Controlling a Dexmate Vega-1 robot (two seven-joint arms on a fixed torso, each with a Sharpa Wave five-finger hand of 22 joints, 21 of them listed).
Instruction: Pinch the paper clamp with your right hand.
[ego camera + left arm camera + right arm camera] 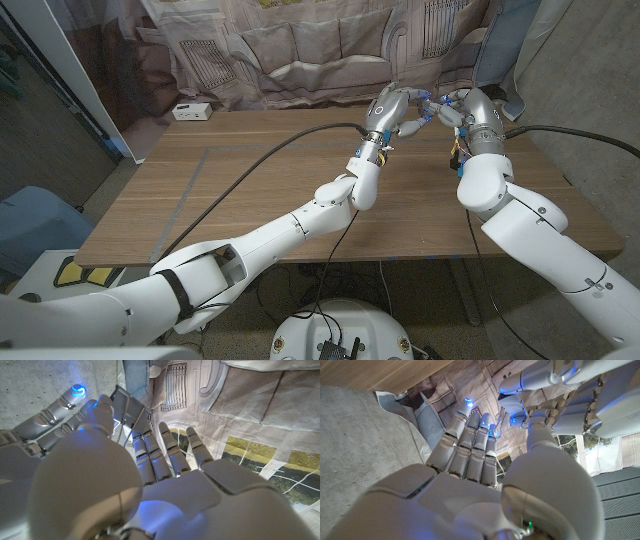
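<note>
Wooden worktop [250, 170], curtain behind. I am holding both hands together above it: left hand [392, 108] pinching the clamp [129, 407]; right hand [455, 108] closing on it, hold unclear. Judged light, stiff, springy; I am pinching its wire handles.

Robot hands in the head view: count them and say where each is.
2. The left hand and the right hand are raised over the table's far edge, fingertips meeting. Anything between them is hidden.

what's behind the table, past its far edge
A draped printed cloth hangs behind the table. A white box sits near the far edge. The cloth hides whatever is beyond.
</note>
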